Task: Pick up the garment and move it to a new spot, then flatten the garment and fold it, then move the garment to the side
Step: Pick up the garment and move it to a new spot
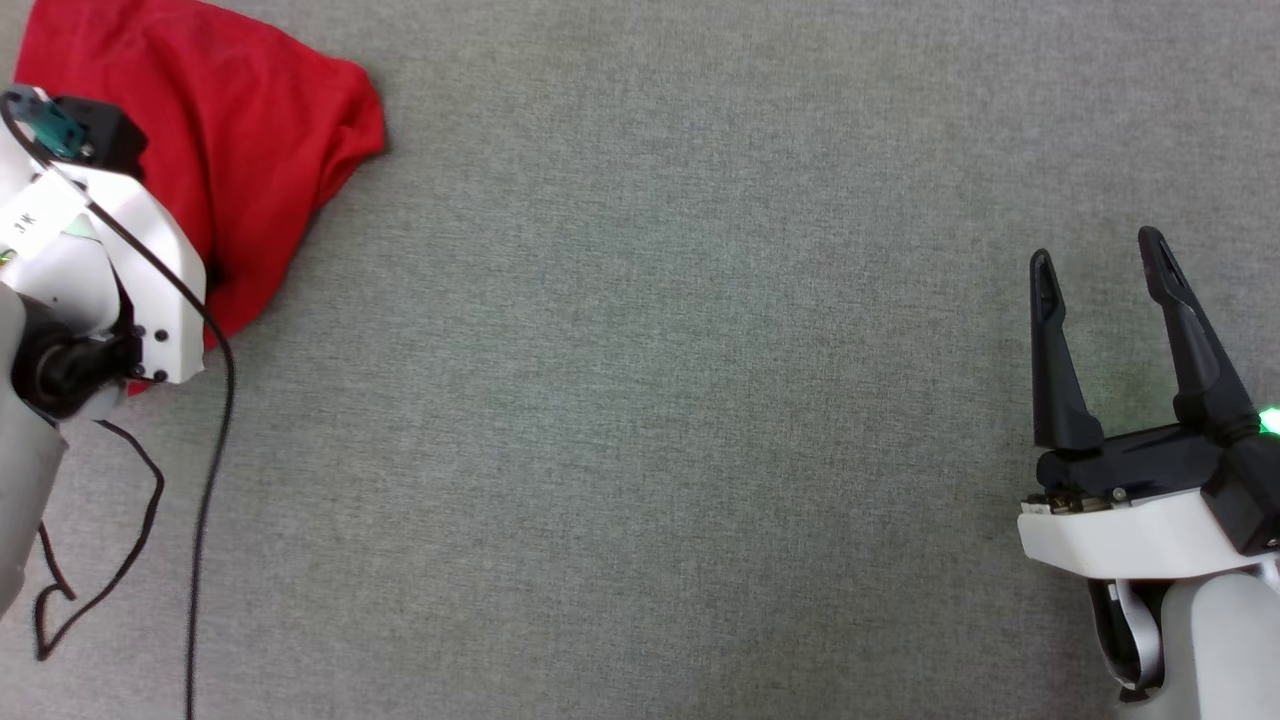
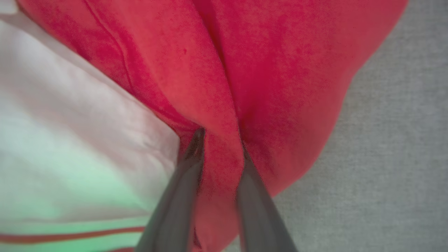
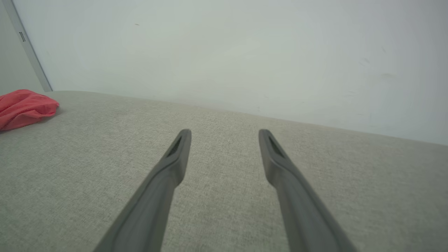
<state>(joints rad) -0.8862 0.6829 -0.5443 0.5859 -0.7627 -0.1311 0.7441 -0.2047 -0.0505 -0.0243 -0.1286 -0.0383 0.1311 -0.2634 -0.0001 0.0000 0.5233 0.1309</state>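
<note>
Garment (image 1: 250, 130): bunched red knit heap with soft, rounded folds, on the grey woven counter (image 1: 640, 450). Left hand (image 2: 220, 140) is down in the heap, narrow, its two dark tapered fingers (image 2: 185, 175) pinching a raised ridge of red cloth. A smooth white sleeve panel (image 2: 70, 122) with thin red stripes lies just beside that ridge. Right hand (image 1: 1095, 250) is well apart from the garment, spread wide, holding nothing. A black cable (image 1: 210, 450) hangs off the left arm (image 1: 150, 260) beside the garment.
</note>
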